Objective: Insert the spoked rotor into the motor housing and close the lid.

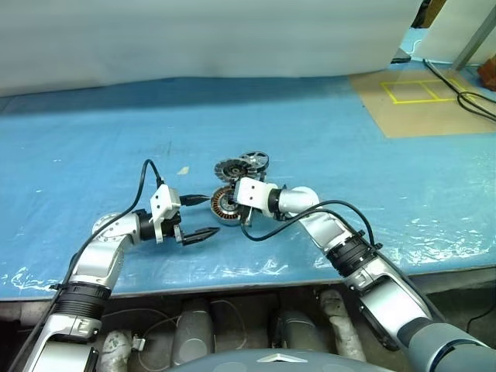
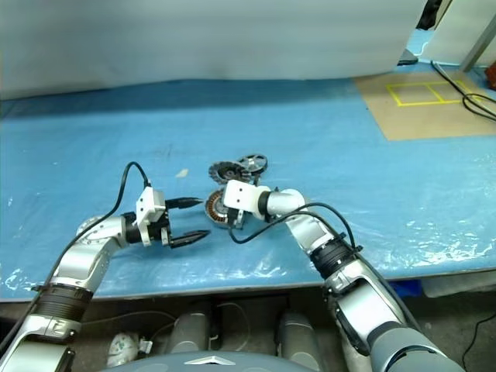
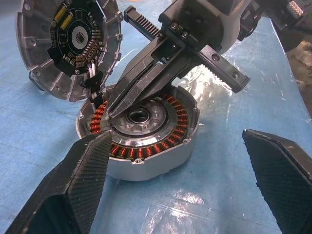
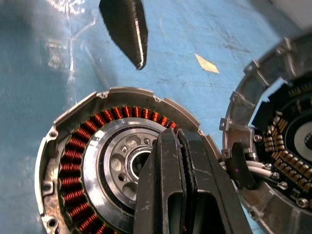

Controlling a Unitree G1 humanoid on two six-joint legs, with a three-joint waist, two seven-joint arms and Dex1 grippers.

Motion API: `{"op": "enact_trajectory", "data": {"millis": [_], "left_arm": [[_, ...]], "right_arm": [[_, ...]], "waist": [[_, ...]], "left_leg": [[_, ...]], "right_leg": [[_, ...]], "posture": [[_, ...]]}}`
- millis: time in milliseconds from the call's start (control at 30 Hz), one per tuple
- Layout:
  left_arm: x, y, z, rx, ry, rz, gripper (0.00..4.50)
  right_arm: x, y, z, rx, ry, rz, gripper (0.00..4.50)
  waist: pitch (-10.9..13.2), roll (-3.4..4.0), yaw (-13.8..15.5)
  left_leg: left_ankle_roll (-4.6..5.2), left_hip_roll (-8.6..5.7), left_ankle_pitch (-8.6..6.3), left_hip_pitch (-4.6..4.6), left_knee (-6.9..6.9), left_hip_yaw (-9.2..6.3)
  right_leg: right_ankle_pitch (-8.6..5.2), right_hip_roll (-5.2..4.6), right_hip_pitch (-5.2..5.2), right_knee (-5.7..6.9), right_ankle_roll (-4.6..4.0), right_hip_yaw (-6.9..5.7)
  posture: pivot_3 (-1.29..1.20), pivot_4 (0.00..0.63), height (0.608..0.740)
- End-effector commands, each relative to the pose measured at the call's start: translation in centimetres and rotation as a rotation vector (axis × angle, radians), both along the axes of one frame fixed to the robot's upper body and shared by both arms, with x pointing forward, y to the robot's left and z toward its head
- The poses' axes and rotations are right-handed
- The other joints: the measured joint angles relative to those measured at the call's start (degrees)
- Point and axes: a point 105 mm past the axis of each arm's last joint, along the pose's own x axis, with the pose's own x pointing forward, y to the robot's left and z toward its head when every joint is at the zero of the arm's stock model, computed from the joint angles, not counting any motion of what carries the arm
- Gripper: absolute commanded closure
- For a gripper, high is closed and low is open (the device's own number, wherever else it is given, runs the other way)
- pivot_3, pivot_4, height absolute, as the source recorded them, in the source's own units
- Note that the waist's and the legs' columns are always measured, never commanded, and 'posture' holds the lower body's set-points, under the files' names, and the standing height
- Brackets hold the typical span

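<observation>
The motor housing (image 1: pixel 224 204) lies open on the blue sheet, its copper windings ringing a silver centre (image 3: pixel 146 119). My right gripper (image 4: pixel 168 136) is shut with nothing in it, and its joined tips hover just above the housing's windings. My left gripper (image 1: pixel 206 216) stands open just left of the housing, its fingers pointing toward it without touching. The lid (image 3: pixel 68 44), a finned grey disc with a circuit board, leans behind the housing, joined to it by wires. The spoked rotor (image 1: pixel 254 161) lies just beyond, to the right of the lid.
A blue sheet (image 1: pixel 93 147) covers the table, whose front edge runs close below both arms. A brown board with yellow tape (image 1: pixel 422 97) and black cables (image 1: pixel 473 101) sit at the far right. A small pale scrap (image 1: pixel 184 170) lies left of the lid.
</observation>
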Motion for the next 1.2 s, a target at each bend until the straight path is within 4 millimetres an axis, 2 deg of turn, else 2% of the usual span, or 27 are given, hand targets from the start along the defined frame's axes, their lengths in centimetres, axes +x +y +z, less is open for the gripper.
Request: {"op": "enact_trajectory", "data": {"millis": [33, 167, 233, 333, 500, 800, 1100, 1200], "left_arm": [[0.1, -0.1, 0.5, -0.004, -0.027, -0.006, 0.0], [0.1, -0.1, 0.5, -0.003, -0.026, -0.006, 0.0], [0.1, -0.1, 0.5, -0.003, -0.026, -0.006, 0.0], [0.1, 0.0, 0.5, -0.005, -0.026, -0.004, 0.0], [0.1, 0.1, 0.4, -0.002, -0.025, 0.0, 0.0], [0.0, 0.1, 0.3, -0.001, -0.024, 0.009, 0.0], [0.0, 0.2, 0.1, 0.003, -0.018, 0.011, 0.0], [0.0, 0.3, 0.0, 0.007, -0.016, 0.011, 0.0]], "right_arm": [[0.4, -0.5, 1.8, 0.193, 0.169, -0.056, 4.47], [0.4, -0.5, 3.1, 0.257, 0.216, -0.055, 4.47], [-0.1, -0.5, 2.6, 0.218, 0.22, -0.035, 4.47], [-0.5, -0.4, 1.9, 0.174, 0.225, -0.017, 4.47], [-0.9, -0.2, 2.1, 0.155, 0.214, 0.03, 4.47], [0.2, -0.1, 3.2, 0.178, 0.142, 0.018, 4.47], [-1.2, 0.2, 2.1, 0.137, 0.194, 0.074, 4.47], [-1.0, 0.0, 1.5, 0.109, 0.196, 0.061, 4.47]], "waist": [[0.01, 0.0, 0.01], [0.0, -0.02, 0.02], [0.0, -0.03, 0.02], [0.0, -0.03, 0.01], [0.01, -0.04, 0.0], [0.01, -0.04, -0.01], [0.02, -0.05, 0.01], [0.02, -0.05, 0.01]], "left_leg": [[0.0, 0.0, 0.0, -0.08, -0.02, 0.01], [-0.19, -0.01, 0.15, -0.87, 0.1, 0.03], [-0.21, -0.01, 0.17, -1.23, 0.17, 0.02], [-0.22, 0.03, 0.16, -1.26, 0.06, 0.01], [-0.22, 0.02, 0.16, -1.22, 0.06, 0.01], [-0.22, 0.02, 0.16, -1.18, 0.1, 0.01], [-0.22, 0.02, 0.16, -1.18, 0.12, 0.0], [-0.22, 0.02, 0.16, -1.17, 0.15, 0.0]], "right_leg": [[0.0, 0.0, -0.08, -0.03, 0.0, 0.0], [0.03, 0.01, -0.76, -0.01, -0.01, -0.02], [0.17, 0.02, -1.07, 0.13, 0.21, -0.08], [0.17, 0.05, -1.14, 0.13, 0.22, -0.18], [0.12, 0.03, -1.11, 0.13, 0.13, -0.18], [0.03, 0.03, -1.06, 0.14, -0.02, -0.16], [0.06, 0.03, -1.03, 0.14, 0.03, -0.18], [0.04, 0.02, -1.02, 0.15, -0.01, -0.17]], "posture": [[0.0, 0.15, 0.74], [0.0, 0.15, 0.74], [0.0, 0.15, 0.74], [0.0, 0.15, 0.74], [0.0, 0.15, 0.74], [0.0, 0.15, 0.74], [0.0, 0.15, 0.74], [0.0, 0.15, 0.74]]}}
